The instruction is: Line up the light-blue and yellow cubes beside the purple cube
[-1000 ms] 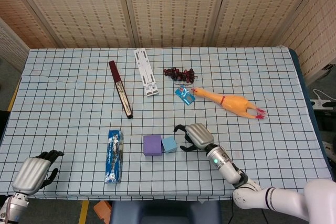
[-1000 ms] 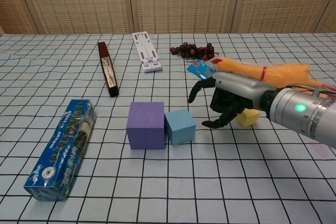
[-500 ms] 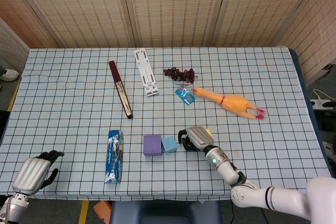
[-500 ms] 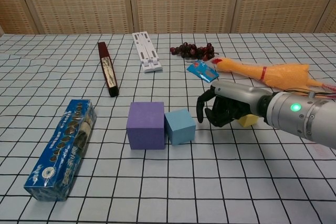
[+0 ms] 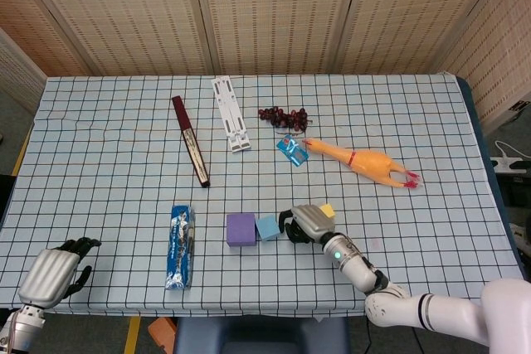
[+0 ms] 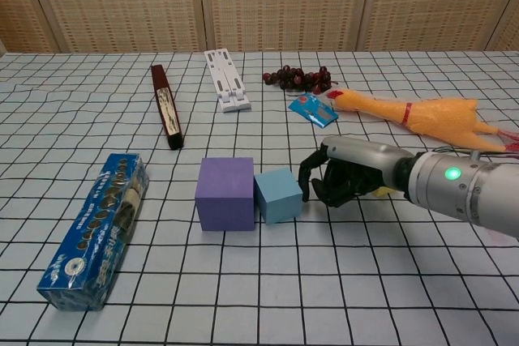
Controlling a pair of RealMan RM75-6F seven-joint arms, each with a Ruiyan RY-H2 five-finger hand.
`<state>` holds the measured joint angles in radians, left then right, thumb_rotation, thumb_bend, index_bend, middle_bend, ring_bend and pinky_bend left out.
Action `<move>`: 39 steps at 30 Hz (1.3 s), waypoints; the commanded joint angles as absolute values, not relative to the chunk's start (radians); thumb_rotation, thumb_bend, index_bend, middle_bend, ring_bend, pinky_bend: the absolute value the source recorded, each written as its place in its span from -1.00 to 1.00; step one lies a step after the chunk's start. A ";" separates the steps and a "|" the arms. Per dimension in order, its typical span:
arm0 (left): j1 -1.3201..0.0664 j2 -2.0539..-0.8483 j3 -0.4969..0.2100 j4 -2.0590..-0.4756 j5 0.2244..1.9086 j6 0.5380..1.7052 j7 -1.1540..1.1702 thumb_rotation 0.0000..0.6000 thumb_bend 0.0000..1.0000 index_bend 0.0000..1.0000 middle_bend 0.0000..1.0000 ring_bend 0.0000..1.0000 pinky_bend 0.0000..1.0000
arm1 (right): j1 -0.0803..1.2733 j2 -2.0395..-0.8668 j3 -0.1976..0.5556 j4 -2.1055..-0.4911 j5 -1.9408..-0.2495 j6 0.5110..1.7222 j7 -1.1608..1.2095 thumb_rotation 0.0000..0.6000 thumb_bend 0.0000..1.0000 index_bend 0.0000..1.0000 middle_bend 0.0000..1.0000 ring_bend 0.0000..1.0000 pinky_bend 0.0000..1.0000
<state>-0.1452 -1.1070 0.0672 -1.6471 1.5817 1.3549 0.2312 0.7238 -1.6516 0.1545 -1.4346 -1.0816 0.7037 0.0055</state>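
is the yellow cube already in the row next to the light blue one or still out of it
Still out. The yellow cube lies behind the right robot hand, apart from the light-blue cube, which already sits against the purple cube.

No text, brand or number can be read. The blue cookie box (image 6: 96, 228), at 9 o'clock from the purple cube (image 6: 225, 193), carries printing too blurred to read. The small blue packet (image 6: 312, 108), at 1 o'clock, shows only indistinct markings.
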 commanded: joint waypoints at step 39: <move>-0.145 -1.104 0.070 -1.647 1.589 1.356 0.222 1.00 -0.07 -0.39 -0.37 -0.28 0.31 | 0.721 -1.705 0.129 -1.312 -1.275 0.702 0.241 1.00 0.34 0.07 0.94 0.78 1.00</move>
